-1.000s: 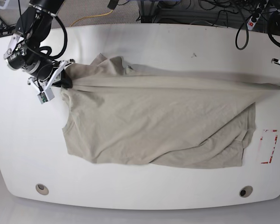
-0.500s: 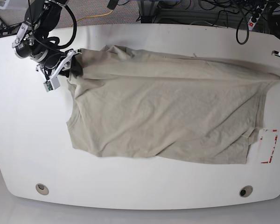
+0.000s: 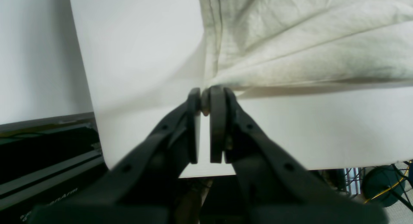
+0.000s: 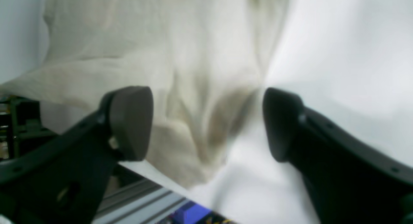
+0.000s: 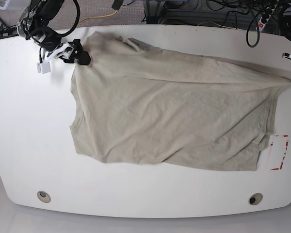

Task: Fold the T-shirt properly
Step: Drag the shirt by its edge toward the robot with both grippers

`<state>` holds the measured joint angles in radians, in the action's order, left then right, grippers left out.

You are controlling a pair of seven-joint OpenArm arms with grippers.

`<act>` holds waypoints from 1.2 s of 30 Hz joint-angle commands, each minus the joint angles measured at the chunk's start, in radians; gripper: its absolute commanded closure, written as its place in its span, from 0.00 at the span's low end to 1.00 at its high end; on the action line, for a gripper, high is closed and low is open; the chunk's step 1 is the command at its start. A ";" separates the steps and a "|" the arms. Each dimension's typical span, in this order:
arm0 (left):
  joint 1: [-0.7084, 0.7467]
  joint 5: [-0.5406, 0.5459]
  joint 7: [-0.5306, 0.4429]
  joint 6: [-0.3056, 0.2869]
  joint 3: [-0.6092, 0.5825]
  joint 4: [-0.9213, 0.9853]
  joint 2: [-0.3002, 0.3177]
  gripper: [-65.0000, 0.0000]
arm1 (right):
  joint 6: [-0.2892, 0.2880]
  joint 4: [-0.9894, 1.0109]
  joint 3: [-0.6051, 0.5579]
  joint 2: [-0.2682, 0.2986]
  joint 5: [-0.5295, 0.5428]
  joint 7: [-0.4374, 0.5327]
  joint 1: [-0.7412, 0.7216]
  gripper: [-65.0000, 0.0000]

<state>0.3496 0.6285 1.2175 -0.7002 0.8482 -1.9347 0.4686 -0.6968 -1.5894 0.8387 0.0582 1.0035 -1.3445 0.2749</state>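
Left claw is pinching a corner of the T-shirt at the tabletop's far right edge; right claw is gaping wide over the opposite corner, gripping nothing. Beige shirt is lying spread and wrinkled across the white tabletop, bare margin showing along the near edge.

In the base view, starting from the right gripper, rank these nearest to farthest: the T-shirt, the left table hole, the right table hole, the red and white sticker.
1. T-shirt, right at the right gripper.
2. Left table hole, near edge.
3. Right table hole and red and white sticker, far side: too close to call.
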 commanded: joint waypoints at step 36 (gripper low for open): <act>-0.005 0.001 -0.014 0.002 -0.014 -0.013 0.022 0.94 | -0.001 -0.122 -0.072 -0.083 0.022 0.015 0.136 1.00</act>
<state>0.3489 0.6254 1.2182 -0.7002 0.8265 -1.9347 0.4686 -0.6926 -1.6745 0.7639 -0.0353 1.0004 -1.3369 0.4004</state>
